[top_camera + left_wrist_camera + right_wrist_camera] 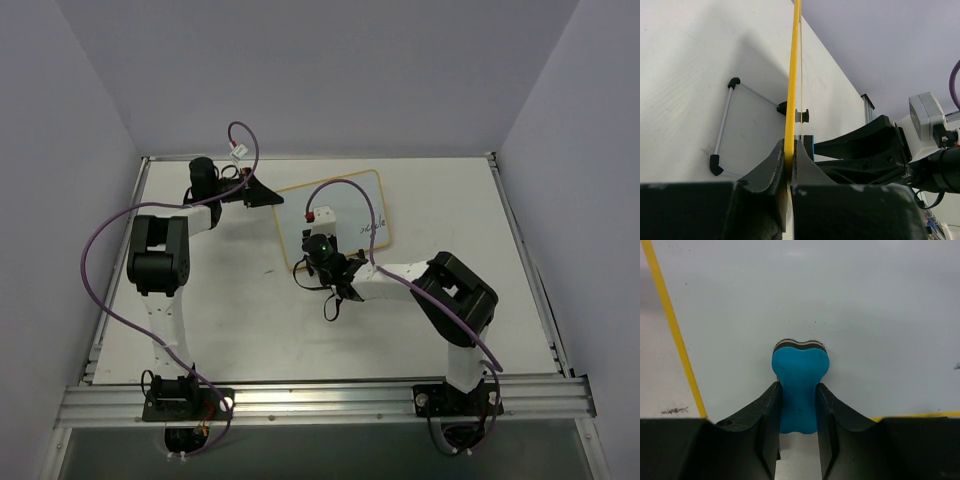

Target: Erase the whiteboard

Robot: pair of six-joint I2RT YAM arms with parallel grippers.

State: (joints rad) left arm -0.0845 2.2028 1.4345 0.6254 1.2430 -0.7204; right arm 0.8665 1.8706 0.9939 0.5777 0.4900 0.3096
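Blue foam eraser (800, 372) is pinched between the fingers of my right gripper (799, 390), dark felt face pressed against the whiteboard (345, 225). It's down near the corner closest to the arms, just inside the yellow rim (670, 325). The board sits toward the far middle of the table (230, 310), and my left gripper (790, 160) is clamped shut on its left edge, so that side is braced. I can't tell from overhead whether the board lies dead flat. The patch under the eraser looks clean. The only black writing (372, 229) I can spot is over by the right edge, well apart from where I am. So the job as I see it: drag the eraser across to that scribble with the felt square on the surface, using light, even pressure and short overlapping passes. I'd push away from the clamped edge rather than toward it, and watch the purple cable (350, 190) looping over the board so it doesn't snag.
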